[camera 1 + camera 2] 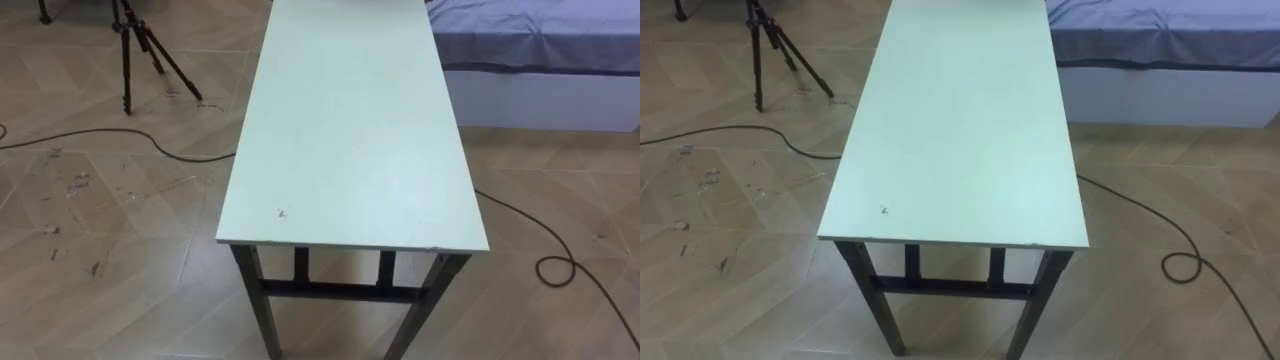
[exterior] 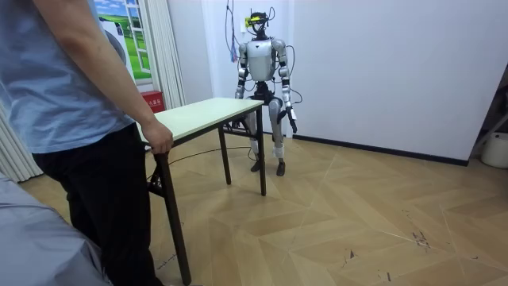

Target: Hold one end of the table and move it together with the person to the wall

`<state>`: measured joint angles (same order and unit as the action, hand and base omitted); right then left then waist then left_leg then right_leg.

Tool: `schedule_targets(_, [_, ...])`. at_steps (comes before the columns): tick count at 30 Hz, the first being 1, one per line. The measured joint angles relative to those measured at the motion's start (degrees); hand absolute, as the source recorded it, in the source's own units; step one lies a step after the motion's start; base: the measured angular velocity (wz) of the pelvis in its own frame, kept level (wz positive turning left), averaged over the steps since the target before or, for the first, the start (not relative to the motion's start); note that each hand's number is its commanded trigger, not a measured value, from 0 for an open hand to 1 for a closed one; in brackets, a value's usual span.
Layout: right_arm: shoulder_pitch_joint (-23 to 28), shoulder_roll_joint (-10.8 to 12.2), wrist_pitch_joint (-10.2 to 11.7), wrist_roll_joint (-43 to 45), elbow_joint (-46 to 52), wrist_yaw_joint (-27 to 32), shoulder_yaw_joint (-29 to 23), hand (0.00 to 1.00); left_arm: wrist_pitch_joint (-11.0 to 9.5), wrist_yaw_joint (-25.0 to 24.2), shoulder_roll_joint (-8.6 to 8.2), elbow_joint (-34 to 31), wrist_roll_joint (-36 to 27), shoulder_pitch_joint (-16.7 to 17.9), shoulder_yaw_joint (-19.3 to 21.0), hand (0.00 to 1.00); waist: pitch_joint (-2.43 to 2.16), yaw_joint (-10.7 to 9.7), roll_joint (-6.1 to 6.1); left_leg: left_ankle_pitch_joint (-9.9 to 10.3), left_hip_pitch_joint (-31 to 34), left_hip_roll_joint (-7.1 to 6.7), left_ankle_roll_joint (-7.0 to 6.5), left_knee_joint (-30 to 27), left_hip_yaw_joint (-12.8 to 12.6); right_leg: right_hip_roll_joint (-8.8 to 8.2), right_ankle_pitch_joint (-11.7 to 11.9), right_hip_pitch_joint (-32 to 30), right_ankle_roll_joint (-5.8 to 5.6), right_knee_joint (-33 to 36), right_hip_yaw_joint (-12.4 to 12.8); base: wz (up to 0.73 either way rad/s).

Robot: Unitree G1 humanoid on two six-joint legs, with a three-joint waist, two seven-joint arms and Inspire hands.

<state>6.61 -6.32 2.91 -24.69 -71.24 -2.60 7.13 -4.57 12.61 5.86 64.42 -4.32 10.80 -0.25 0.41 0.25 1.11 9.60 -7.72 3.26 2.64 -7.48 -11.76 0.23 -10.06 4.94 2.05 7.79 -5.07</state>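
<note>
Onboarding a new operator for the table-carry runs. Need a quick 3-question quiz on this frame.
1. True or false: the robot's left hand grips the table.
2. What stands on the floor left of the table in the eye views? A) tripod B) chair C) bucket
3. Who is touching the table?

Key:
1. False. It hangs at the robot's side, apart from the table.
2. A.
3. The person, with one hand on the end opposite the robot.
</note>
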Motion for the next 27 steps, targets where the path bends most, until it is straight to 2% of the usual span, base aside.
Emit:
schedule_targets(13, [-0.37,0.0,-0.55,-0.21,-0.35,-0.15,-0.29,0.0,0.48,0.65,-0.02,-0.08,-0.73,0.05,-0.02,0.0,0.21,-0.02,0.36,0.0,0.1,-0.02,0.0,0.09,0.02,-0.02,0.0,-0.06,0.0,-0.02,0.03,0.0])
schedule_targets(15, [-0.55,0.0,-0.56,-0.94,-0.36,-0.55,-0.26,0.0,0.49,0.59,-0.08,-0.19,-2.57,-0.23,-0.12,0.0,-0.1,-0.03,-0.12,0.0,0.2,-0.02,0.0,0.09,0.07,-0.02,0.0,-0.14,0.0,-0.04,0.01,0.0])
schedule_targets(19, [-0.66,0.01,-0.56,-1.82,-0.38,-1.97,-0.64,0.0,0.47,-1.05,-0.09,-0.2,-5.36,-0.4,0.18,0.0,-0.15,0.06,-0.04,0.01,0.22,-0.05,0.0,0.08,1.13,-0.01,0.0,-0.15,0.0,-0.02,-0.12,0.0])
schedule_targets(25, [-0.32,-0.54,-0.55,-2.13,2.52,-5.4,-2.81,0.0,0.51,-7.85,0.03,-2.27,-15.68,-0.47,0.54,0.0,-0.31,0.05,-0.21,0.02,1.59,-0.02,-0.01,-0.19,0.91,-0.09,0.01,-1.12,0.01,0.08,-1.18,0.07])
schedule_targets(27, [0.59,-1.33,-0.62,-3.12,6.81,-7.11,-3.04,0.0,0.5,-11.29,0.15,-4.93,-21.55,-0.12,0.55,0.0,-0.34,0.21,-0.39,0.02,1.56,-0.01,-0.01,-0.2,0.91,-0.13,0.01,-1.09,0.01,0.21,-1.2,0.02])
